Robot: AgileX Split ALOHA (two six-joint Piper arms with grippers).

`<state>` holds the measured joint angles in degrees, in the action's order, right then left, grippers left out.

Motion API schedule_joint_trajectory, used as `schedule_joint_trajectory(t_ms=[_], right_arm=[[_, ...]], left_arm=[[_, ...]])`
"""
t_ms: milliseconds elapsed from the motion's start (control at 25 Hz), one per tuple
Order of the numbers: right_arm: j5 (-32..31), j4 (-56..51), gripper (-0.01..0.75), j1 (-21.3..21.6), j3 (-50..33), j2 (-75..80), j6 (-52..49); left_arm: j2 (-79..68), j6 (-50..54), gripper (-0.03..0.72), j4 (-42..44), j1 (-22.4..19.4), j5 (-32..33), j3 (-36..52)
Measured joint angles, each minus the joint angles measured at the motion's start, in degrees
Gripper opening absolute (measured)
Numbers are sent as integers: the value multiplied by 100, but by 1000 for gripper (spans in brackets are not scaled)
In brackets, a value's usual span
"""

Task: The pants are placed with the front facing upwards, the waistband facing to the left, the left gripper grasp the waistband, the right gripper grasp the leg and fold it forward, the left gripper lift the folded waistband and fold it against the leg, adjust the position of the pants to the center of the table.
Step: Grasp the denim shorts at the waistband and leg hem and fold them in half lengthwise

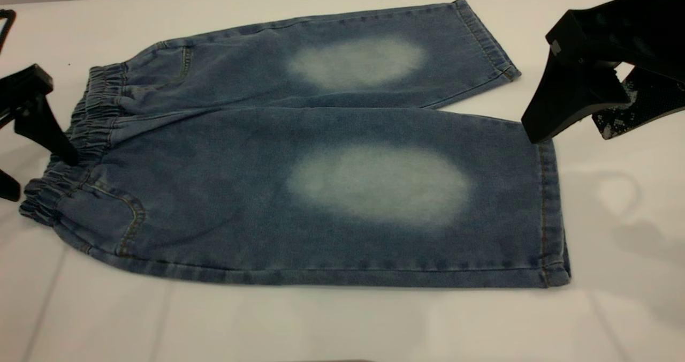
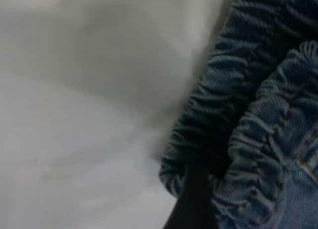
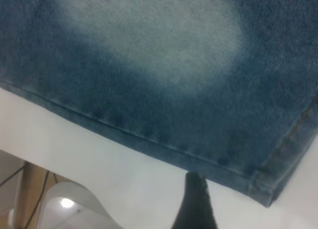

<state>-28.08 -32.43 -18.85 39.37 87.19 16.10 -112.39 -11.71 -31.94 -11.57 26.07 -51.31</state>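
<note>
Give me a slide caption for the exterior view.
Blue denim pants flat on the white table; left claw at the waistband, right claw at a leg hem.

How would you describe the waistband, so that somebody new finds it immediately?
On the white table lie blue denim pants, spread flat. Follow them to their left end, by the left claw. The waistband is that puckered, gathered edge; the rest of the denim lies smooth.
</note>
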Motion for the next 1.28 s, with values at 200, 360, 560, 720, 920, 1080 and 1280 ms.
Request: schedule_joint_trajectory(t_ms=[200,360,560,720,920,1080,1280], right_arm=[[85,-13,480,0,0,0,-16],[106,-25,480,0,0,0,-16],[156,-113,480,0,0,0,-16],[182,-124,480,0,0,0,-16],[187,-135,480,0,0,0,-16],[193,-135,480,0,0,0,-20],[193,-182,480,0,0,0,-20]], left_arm=[[-21,18,549,76,0,399,-56],[-21,195,550,365,0,592,-56],[-21,787,550,1022,0,569,-56],[-21,984,550,1178,0,379,-63],[-99,984,550,1153,0,213,-67],[-396,832,550,865,0,193,-85],[-562,592,549,673,0,162,-114]])
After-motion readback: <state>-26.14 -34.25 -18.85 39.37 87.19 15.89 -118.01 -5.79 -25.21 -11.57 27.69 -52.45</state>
